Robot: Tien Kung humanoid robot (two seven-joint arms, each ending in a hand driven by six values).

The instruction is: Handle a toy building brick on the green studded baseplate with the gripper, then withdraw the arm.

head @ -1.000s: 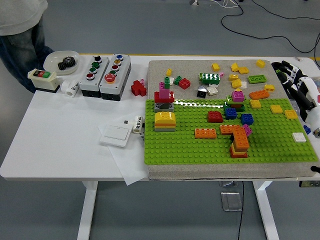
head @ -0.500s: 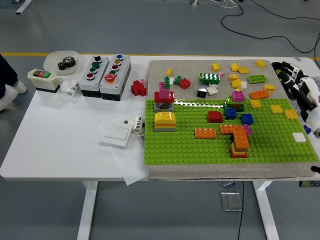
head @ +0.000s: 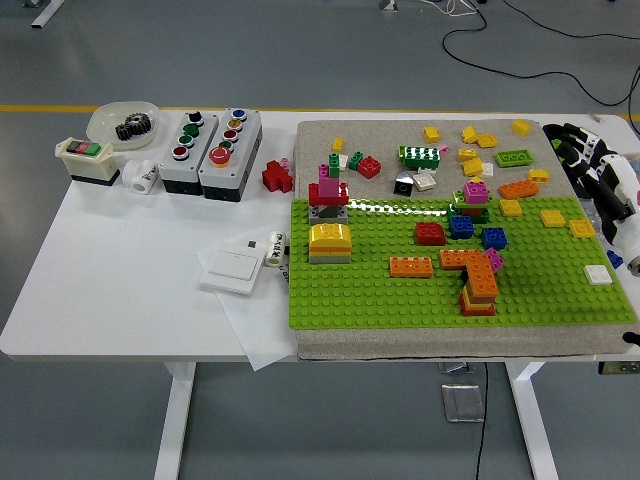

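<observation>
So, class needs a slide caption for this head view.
Right hand hovers above the table edge beside the brick-covered green baseplate.

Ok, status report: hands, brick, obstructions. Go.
Right hand at the table's right edge, off the green baseplate, holding nothing. Left hand not in view. Bricks sit on the baseplate, none gripped. Nothing blocking the baseplate.
</observation>
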